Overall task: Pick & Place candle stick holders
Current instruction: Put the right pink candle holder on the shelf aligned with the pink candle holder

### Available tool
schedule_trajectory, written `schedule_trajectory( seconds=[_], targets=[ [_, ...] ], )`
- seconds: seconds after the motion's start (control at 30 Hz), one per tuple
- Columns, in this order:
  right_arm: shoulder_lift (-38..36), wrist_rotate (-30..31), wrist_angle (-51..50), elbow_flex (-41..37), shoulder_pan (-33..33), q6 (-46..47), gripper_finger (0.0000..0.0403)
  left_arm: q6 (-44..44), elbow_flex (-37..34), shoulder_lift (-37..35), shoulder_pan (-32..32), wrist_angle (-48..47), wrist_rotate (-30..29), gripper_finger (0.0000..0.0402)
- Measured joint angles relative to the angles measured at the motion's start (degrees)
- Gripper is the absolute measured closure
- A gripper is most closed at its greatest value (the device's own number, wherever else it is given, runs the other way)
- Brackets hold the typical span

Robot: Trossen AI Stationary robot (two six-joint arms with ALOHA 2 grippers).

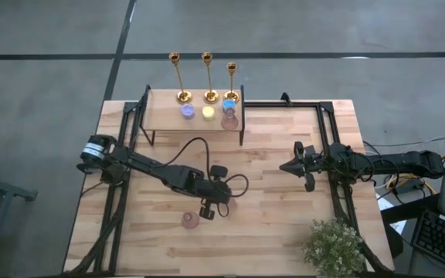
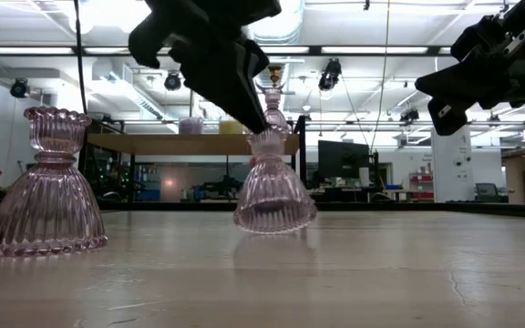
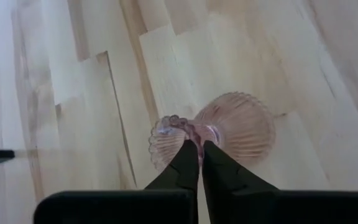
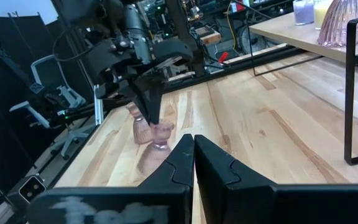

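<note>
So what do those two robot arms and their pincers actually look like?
Both arms are dark, jointed and slender. The left arm has a pale band near its base and a looping black cable. The right arm is all dark. Each ends in a gripper, left, right, with two black tapering jaws.

My two arms matte black and jointed, left arm (image 1: 149, 170) with a silver band near its base and a black cable looping over it, right arm (image 1: 377, 164) slim and dark, fingers (image 3: 185, 165) black, tapered, angular
</note>
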Motion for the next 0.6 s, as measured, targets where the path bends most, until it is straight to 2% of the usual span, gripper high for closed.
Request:
schedule_trajectory(
  seconds=[0.5,0.6],
  targets=[
    [0.0,0.0,0.0,0.0,0.0,0.0,0.0394,-1.4,0.6,-0.1,0.4,-3.0,0.0,0.04],
    [0.0,0.0,0.0,0.0,0.0,0.0,0.0394,-4.7,0.5,-0.1,0.8,-2.6,3.8,0.0399]
  ],
)
